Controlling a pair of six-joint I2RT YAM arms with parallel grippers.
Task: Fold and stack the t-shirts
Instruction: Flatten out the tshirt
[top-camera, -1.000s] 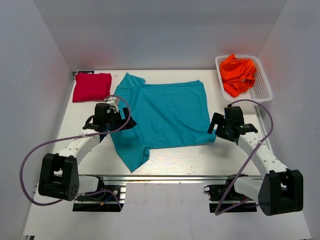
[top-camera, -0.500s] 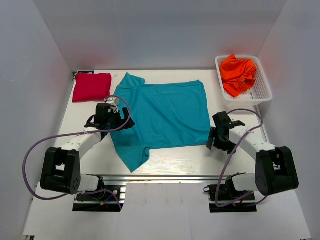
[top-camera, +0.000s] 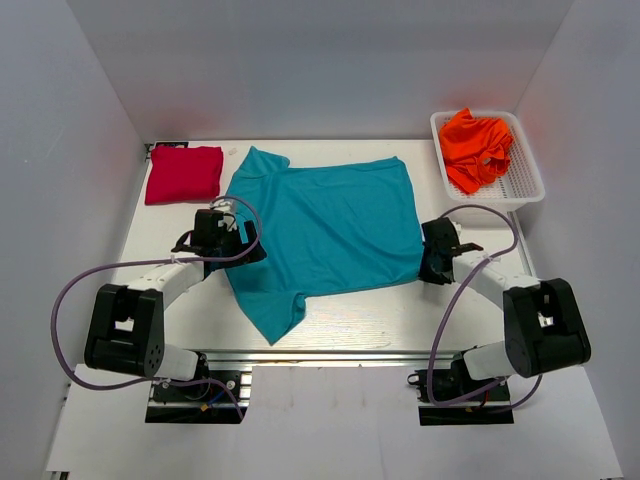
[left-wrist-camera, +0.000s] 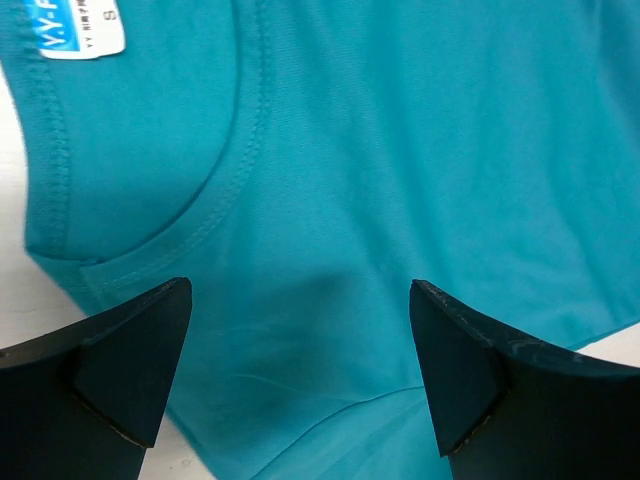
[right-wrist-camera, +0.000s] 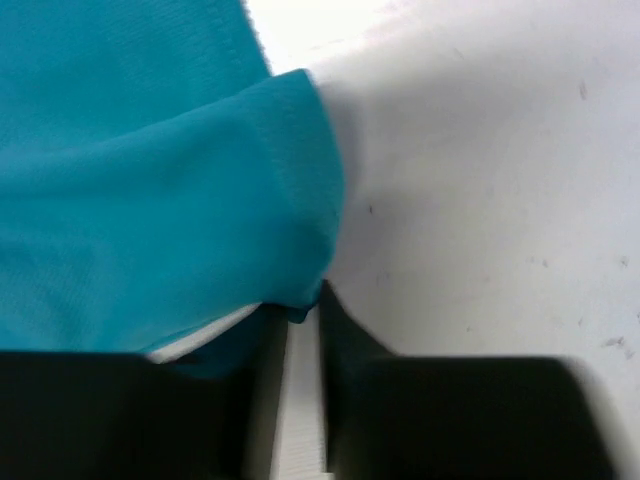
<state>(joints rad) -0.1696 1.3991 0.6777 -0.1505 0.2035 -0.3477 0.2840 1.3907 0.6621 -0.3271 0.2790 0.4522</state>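
Note:
The teal t-shirt (top-camera: 325, 225) lies spread flat in the middle of the table, collar to the left. My left gripper (top-camera: 238, 243) hovers open over the collar side; in the left wrist view its two dark fingers (left-wrist-camera: 125, 365) straddle teal fabric (left-wrist-camera: 330, 200) just below the neckline, gripper (left-wrist-camera: 300, 370) empty. My right gripper (top-camera: 429, 264) is at the shirt's near right corner, and in the right wrist view the gripper (right-wrist-camera: 303, 312) is shut on that hem corner (right-wrist-camera: 300, 200). A folded red t-shirt (top-camera: 184, 174) lies at the back left. An orange t-shirt (top-camera: 476, 146) sits crumpled in the basket.
A white mesh basket (top-camera: 531, 186) stands at the back right, on the table top. White walls enclose the table on three sides. Purple cables loop from both arms near the front rail (top-camera: 330, 355).
The right gripper moved in to the shirt's near right corner and closed on the hem. The left gripper shifted slightly further over the collar and stayed open.

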